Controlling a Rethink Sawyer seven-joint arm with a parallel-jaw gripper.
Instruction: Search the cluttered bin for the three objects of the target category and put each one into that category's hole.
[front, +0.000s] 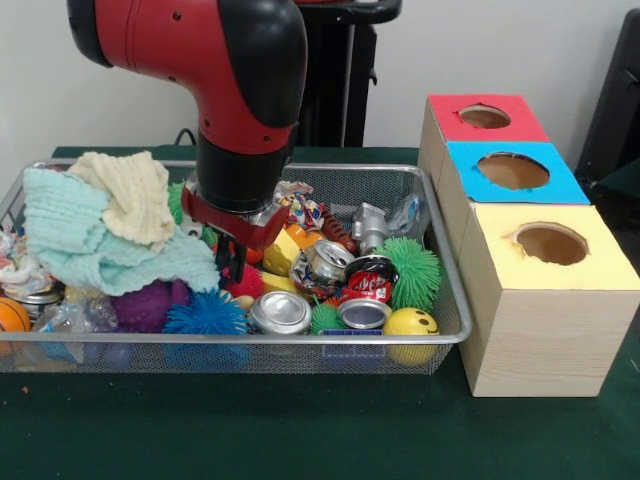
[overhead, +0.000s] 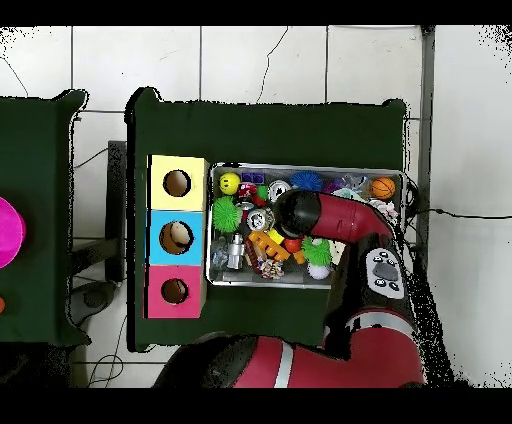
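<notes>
A wire mesh bin (front: 455, 300) sits on a green tabletop (front: 300, 430), heaped with mixed clutter. Just beside it, at three o'clock in the front view, stands a row of three wooden boxes, each with a round hole on top: a yellow box (front: 545, 300) nearest the camera, a blue box (front: 515, 172) behind it, and a red box (front: 485, 117) farthest back.

The red and black arm reaches down into the middle of the bin. Its gripper (front: 230, 262) is low among the objects, just beside a yellow block (front: 280, 252). The fingers are closed, but I cannot tell whether they hold anything, because the wrist and clutter hide their tips.

The pictures do not show which category is the target. Crushed drink cans (front: 280, 312) lie toward five o'clock of the gripper, with a second can (front: 364, 312) and a third can (front: 328, 262) close by. They would likely be light, stiff and slippery, with dented walls, and are best pinched across the body, not the rim. Spiky rubber balls, a green one (front: 412, 270) and a blue one (front: 205, 315), look soft and springy, and should be easy to squeeze anywhere. A yellow smiley ball (front: 411, 324) sits at the front corner. Knitted cloths (front: 95, 235) drape over the nine o'clock side; they are limp and may hide further items underneath.
</notes>
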